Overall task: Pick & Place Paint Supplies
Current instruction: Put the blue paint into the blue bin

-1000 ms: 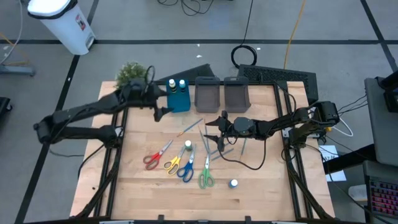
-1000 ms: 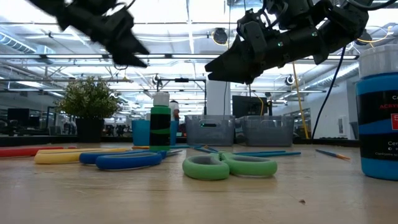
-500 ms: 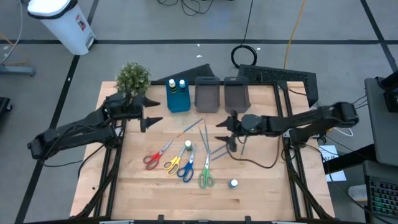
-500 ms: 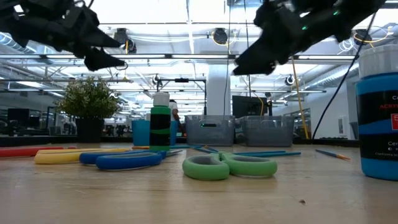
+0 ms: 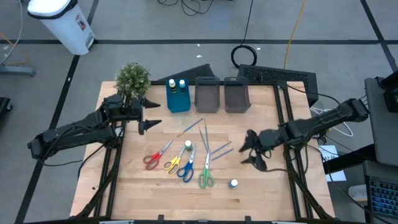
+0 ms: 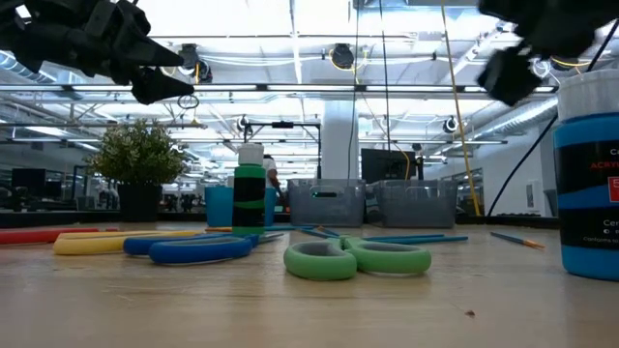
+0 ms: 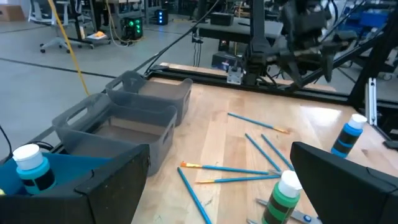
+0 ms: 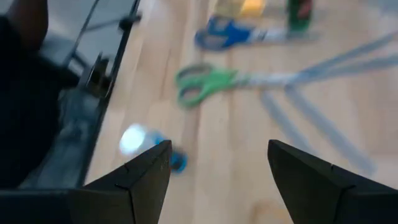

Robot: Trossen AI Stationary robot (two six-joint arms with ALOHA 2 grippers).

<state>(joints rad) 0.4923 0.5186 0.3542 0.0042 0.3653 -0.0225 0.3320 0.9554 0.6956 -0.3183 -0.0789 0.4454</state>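
Four pairs of scissors lie flat on the wooden table: red (image 5: 155, 155), yellow (image 5: 175, 162), blue (image 5: 186, 168) and green (image 5: 206, 175). A green bottle (image 5: 188, 146) with a white cap stands among them. A blue bottle (image 5: 234, 183) stands nearer the front. Several thin brushes (image 5: 211, 142) lie in the middle. My left gripper (image 5: 150, 116) hovers open by the plant, left of the blue bin, holding nothing. My right gripper (image 5: 247, 150) hovers open over the table's right part, right of the brushes, also holding nothing.
A blue bin (image 5: 178, 97) holding two bottles and two grey bins (image 5: 207, 94) (image 5: 236, 94) stand along the far edge. A green potted plant (image 5: 133, 77) sits at the far left corner. Bare wood lies along the near edge and at the right.
My right gripper has drawn back from above the brushes toward the table's right edge, staying at about the same height and tipping down from a nearly level point. My left gripper has pulled away from the blue bin toward the left edge, then stayed still. Both have stayed open.
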